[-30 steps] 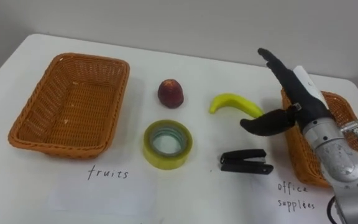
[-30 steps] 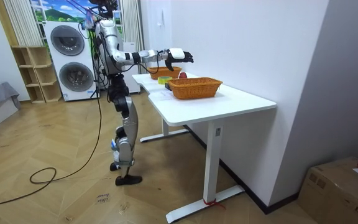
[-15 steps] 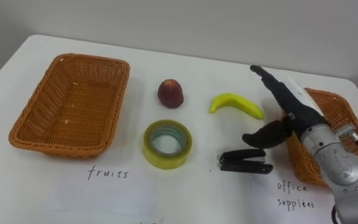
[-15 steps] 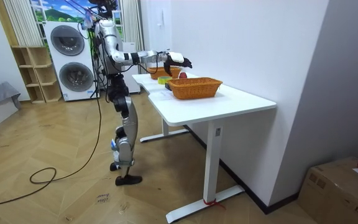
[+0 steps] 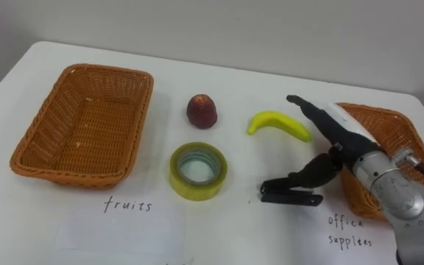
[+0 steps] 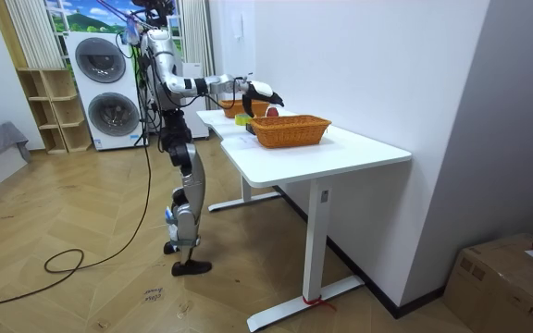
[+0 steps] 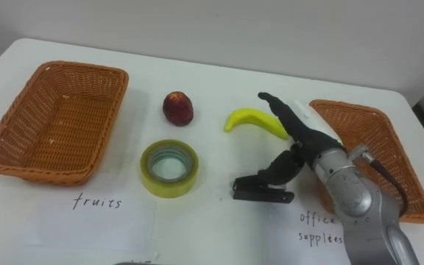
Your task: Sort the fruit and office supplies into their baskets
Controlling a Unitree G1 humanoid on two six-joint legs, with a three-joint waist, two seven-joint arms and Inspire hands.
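**Right hand (image 5: 350,144) over stapler (image 5: 289,193), lower right of frame; nothing sorted yet.**
Fingers (image 5: 311,112) released and straight, thumb dipping toward the stapler, probably to pinch it for the office basket (image 5: 397,124) at far right. Apple (image 5: 202,110), banana (image 5: 277,123) and tape roll (image 5: 198,171) lie mid-counter (image 5: 271,70), fruit basket (image 5: 43,158) at left. Thumb contact unclear; forearm hides the office basket's near wall.

The left basket (image 5: 87,125) and right basket (image 5: 390,126) are rough woven wicker, the desk (image 5: 234,92) is smooth matt white, the tape roll (image 5: 197,189) glossy translucent yellow plastic, and the stapler (image 5: 289,195) matt black plastic.
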